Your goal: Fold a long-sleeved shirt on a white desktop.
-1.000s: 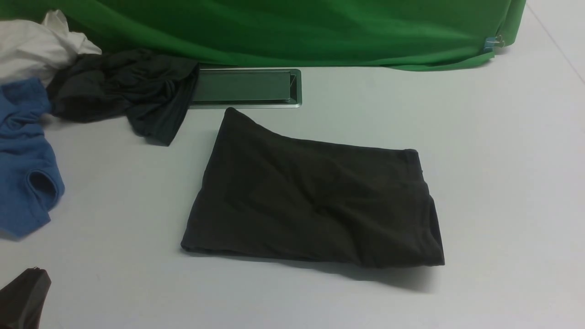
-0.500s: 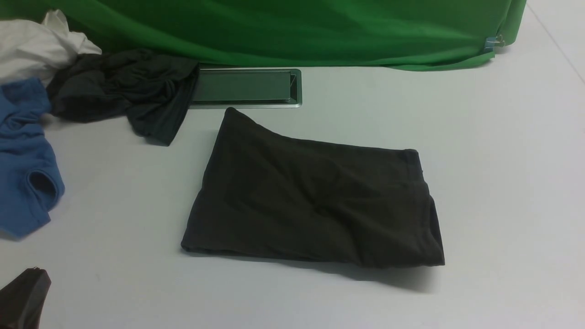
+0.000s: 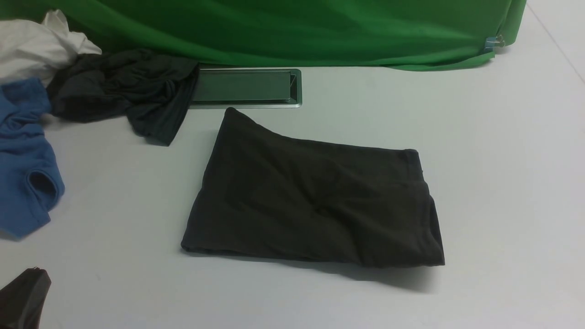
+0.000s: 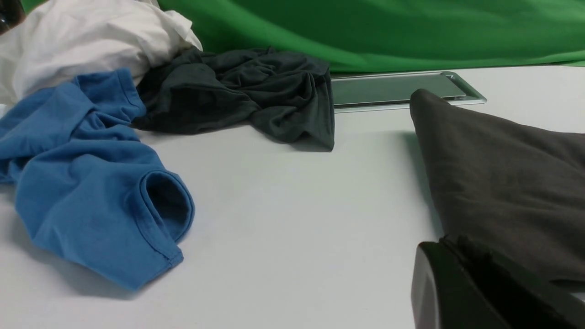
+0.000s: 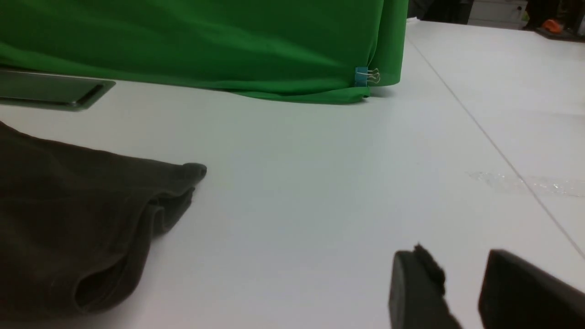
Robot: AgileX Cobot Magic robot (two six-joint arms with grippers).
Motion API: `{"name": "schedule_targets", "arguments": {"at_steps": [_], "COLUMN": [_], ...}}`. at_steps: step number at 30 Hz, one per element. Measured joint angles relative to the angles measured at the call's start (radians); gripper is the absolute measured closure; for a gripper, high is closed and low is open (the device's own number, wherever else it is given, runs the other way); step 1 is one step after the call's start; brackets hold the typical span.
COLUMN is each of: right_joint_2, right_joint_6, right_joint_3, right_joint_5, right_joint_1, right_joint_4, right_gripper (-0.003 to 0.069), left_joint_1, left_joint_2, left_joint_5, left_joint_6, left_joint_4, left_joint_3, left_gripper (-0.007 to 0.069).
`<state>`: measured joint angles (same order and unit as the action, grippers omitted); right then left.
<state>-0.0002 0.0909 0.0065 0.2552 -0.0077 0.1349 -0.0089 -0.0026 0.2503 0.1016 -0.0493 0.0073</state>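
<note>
Front view: left gripper (image 3: 25, 297) shows only as a dark corner at lower left of frame, cut by the edge; finger state not readable. Right gripper out of that frame.
Blue garment (image 3: 25, 169) and white cloth (image 3: 36, 45) cut by left edge.
Hatch (image 3: 244, 87): left end hidden under grey garment (image 3: 123, 91).
Shirt (image 3: 315, 201): neck, sleeves, label folded out of sight.
Right wrist view: fingers (image 5: 418, 288) cut by bottom edge, tips seen; shirt cut by left edge.
</note>
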Motion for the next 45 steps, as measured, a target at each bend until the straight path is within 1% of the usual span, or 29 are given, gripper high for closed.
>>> {"name": "schedule_targets", "arguments": {"at_steps": [5, 10, 45], "right_joint_2": [0.0, 0.0, 0.0], "right_joint_6": [0.0, 0.001, 0.001], "right_joint_3": [0.0, 0.0, 0.0], "right_joint_5": [0.0, 0.0, -0.002], "right_joint_1": [0.0, 0.0, 0.0], "right_joint_4": [-0.001, -0.001, -0.001], "right_gripper": [0.0419, 0.0419, 0.0419], "left_joint_1": [0.009, 0.041, 0.042], "left_joint_2": [0.0, 0.0, 0.0], "left_joint_5": [0.0, 0.0, 0.0], "left_joint_6": [0.0, 0.0, 0.0], "left_joint_4": [0.0, 0.0, 0.0], "left_joint_3": [0.0, 0.0, 0.0], "left_gripper": [0.0605, 0.0605, 0.0604]}}
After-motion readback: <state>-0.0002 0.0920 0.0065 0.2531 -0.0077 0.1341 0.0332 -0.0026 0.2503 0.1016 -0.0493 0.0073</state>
